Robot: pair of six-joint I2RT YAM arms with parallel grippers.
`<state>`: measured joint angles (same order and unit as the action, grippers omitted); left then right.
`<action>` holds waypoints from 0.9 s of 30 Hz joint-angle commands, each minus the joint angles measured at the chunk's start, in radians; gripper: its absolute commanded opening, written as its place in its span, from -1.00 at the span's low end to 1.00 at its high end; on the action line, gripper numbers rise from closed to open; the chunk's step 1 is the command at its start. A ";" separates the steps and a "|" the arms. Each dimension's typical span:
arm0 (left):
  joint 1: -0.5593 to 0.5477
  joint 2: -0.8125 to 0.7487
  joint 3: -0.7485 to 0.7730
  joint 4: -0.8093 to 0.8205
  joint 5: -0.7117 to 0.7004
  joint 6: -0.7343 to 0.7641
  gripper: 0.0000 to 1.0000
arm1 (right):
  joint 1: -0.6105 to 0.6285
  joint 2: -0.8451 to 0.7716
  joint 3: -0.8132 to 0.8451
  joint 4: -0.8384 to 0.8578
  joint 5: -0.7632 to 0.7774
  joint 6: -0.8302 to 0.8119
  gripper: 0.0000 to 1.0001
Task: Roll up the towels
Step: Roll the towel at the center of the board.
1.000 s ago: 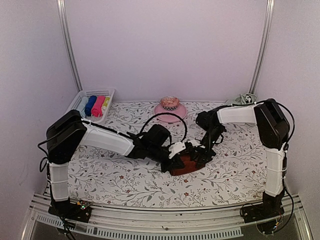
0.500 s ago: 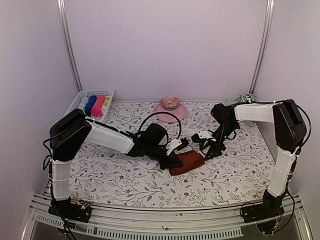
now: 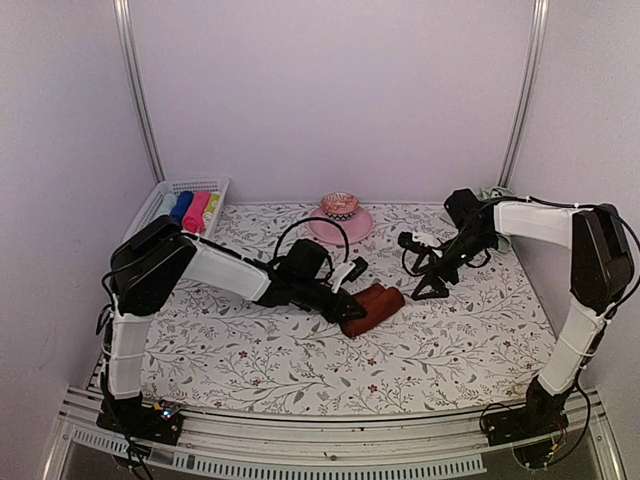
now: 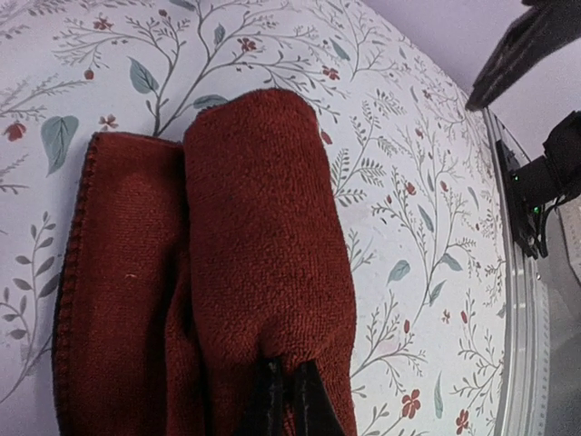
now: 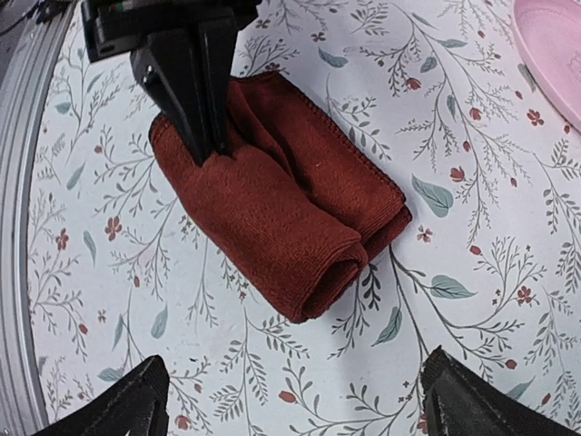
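The dark red towel lies partly rolled on the floral cover, a thick roll with a flat flap beside it. My left gripper is shut on the roll's near end; its thin black fingertips press into the cloth. My right gripper hangs open to the right of the towel, apart from it, with only bare cover between its jaws. A pale green towel is bunched at the back right corner, mostly hidden behind the right arm.
A white basket holding several coloured rolls stands at the back left. A pink plate with a small bowl sits at the back centre, its rim also in the right wrist view. Metal rails run along the near edge.
My right gripper has let go of the red towel, opened wide and drawn back to the right. The left gripper stays shut on the roll, which shifted slightly away and turned.
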<state>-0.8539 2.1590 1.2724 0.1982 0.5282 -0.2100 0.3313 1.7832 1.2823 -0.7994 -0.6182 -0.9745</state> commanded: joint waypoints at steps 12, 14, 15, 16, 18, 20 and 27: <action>0.036 0.145 -0.033 0.384 -0.056 -0.493 -1.00 | -0.077 -0.313 -0.242 0.468 -0.005 0.609 0.98; 0.039 0.164 -0.032 0.426 -0.055 -0.540 -1.00 | -0.078 -0.253 -0.218 0.410 -0.154 0.595 0.98; 0.039 0.171 -0.031 0.442 -0.057 -0.564 -1.00 | -0.077 -0.221 -0.206 0.392 -0.210 0.593 0.98; 0.039 0.179 -0.031 0.461 -0.061 -0.586 -1.00 | -0.078 -0.188 -0.197 0.389 -0.248 0.617 0.98; 0.041 0.191 -0.030 0.491 -0.062 -0.626 -1.00 | -0.078 -0.143 -0.185 0.389 -0.300 0.638 0.98; 0.041 0.200 -0.024 0.504 -0.065 -0.650 -1.00 | -0.078 -0.105 -0.169 0.396 -0.317 0.658 0.98; 0.043 0.195 -0.031 0.513 -0.089 -0.687 -1.00 | -0.071 0.065 -0.086 0.407 -0.313 0.706 0.72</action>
<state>-0.8307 2.3199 1.2606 0.7151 0.4782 -0.8520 0.2550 1.7779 1.1244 -0.4030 -0.8787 -0.3164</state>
